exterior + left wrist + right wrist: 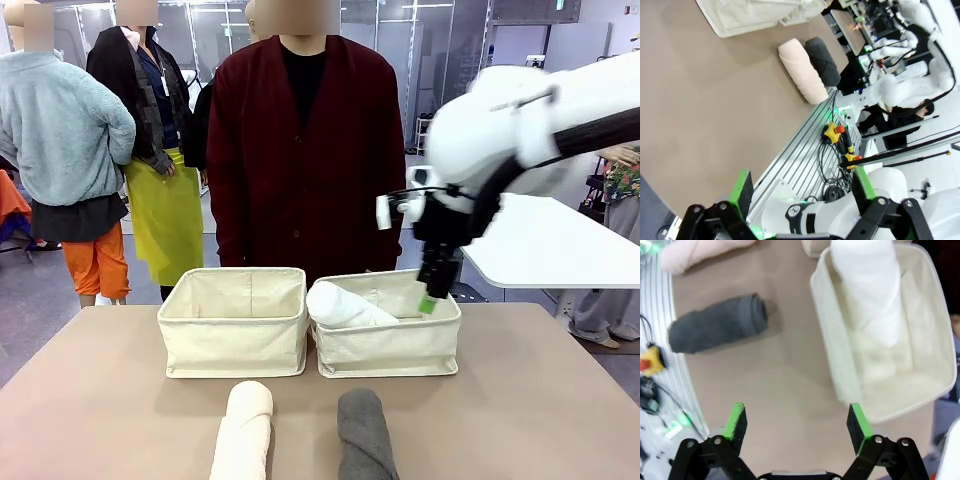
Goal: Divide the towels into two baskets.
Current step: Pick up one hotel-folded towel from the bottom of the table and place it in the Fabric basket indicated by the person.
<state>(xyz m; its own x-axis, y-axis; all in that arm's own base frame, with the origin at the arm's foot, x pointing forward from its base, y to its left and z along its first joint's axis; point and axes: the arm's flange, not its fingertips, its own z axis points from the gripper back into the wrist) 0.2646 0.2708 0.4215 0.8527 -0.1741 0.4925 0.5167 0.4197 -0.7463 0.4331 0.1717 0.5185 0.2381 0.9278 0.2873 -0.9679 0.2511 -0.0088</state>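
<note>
Two cream canvas baskets stand side by side at the far side of the table, the left basket [235, 325] and the right basket [390, 340]. A white towel [343, 305] leans in the right basket [832, 340]; the same white towel [870, 290] lies over something pale and blurred. On the table in front lie a cream towel [243, 430] and a dark grey towel [365, 435]. My right gripper [433, 290] hangs open and empty well above the table by the right basket's near right corner, with bare tabletop between its fingertips [796, 421]. My left gripper [802, 190] is open over the table's near edge, far from both towels.
A person in a dark red cardigan [305, 150] stands behind the baskets. An aluminium rail with cables and a yellow stop button [832, 132] runs along the table's near edge. Open tabletop [530, 400] lies to the right of the grey towel.
</note>
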